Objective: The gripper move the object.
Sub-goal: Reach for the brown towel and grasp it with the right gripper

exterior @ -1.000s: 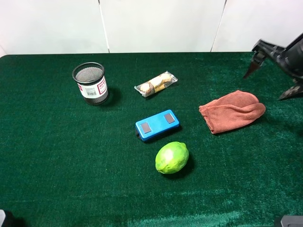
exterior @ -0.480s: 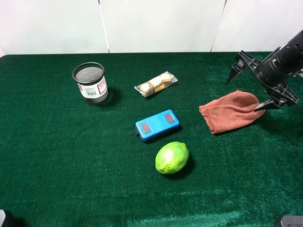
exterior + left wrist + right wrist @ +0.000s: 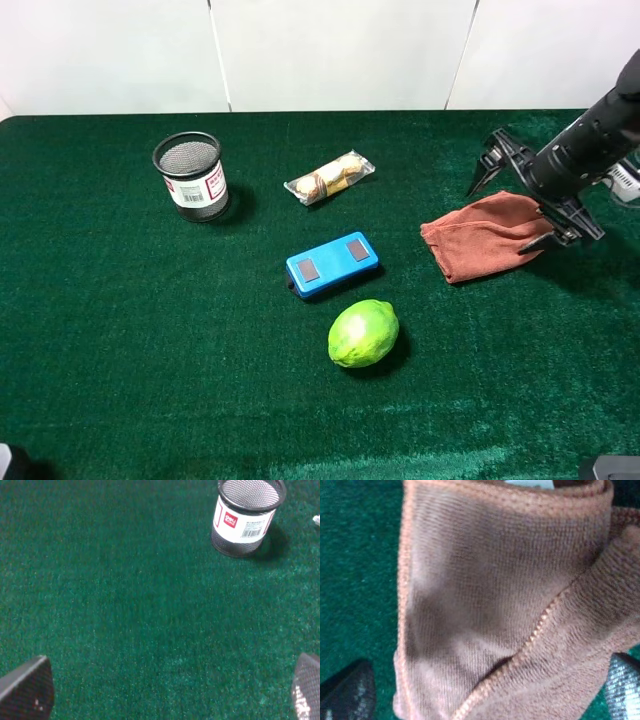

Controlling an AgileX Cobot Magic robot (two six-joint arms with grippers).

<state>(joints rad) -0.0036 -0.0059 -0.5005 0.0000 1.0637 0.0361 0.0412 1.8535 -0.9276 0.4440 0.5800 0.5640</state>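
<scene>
on the near side of the green table (image 3: pixel 120 330), over bare felt and well apart from the black mesh cup (image 3: pixel 246 515), the left gripper (image 3: pixel 167 690) hangs with its two fingertips spread wide and nothing between them. a little further in lies a green lime (image 3: pixel 363 333). just beyond it, near but not touching, is a blue box (image 3: pixel 332 264) with two grey patches on top. to the right of the box, well apart from it, the rust-brown cloth (image 3: pixel 488 238) lies folded on the felt. the right gripper (image 3: pixel 497 220) reaches in from the right and stands over the cloth with its jaws wide, one fingertip by the far edge and one by the near edge. in the wrist view the fabric fills the gap between the fingertips (image 3: pixel 347 692), though it is hard to tell whether they touch it. further back lies a clear snack packet (image 3: pixel 329 178), and to its left the mesh cup stands upright, a white label on its side.
</scene>
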